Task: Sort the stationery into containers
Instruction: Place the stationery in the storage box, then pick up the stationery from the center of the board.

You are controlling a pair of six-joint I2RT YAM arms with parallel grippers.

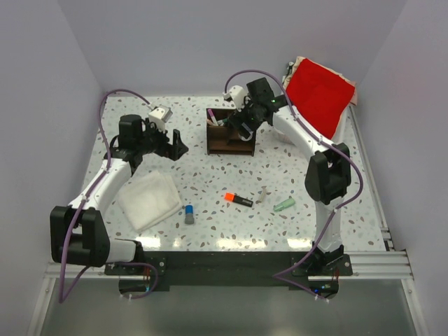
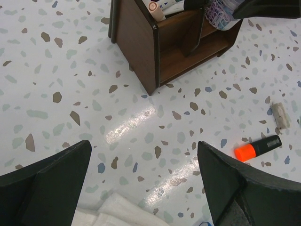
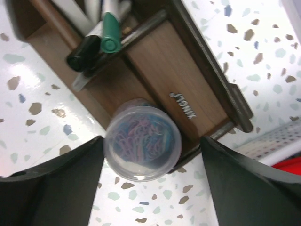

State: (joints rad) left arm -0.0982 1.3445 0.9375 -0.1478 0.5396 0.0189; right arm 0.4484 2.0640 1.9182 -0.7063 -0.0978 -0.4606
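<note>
Organizer (image 3: 162, 56) with pens (image 3: 104, 29) and clip pot (image 3: 142, 149)

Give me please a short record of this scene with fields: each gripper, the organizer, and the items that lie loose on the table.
left gripper: open, empty, above bare table
right gripper: open, one finger on each side of the paper-clip pot
paper-clip pot: stands in a corner compartment of the wooden organizer
markers: in another compartment, caps up
loose on table: orange highlighter, mint-green piece, blue-capped grey stick
</note>
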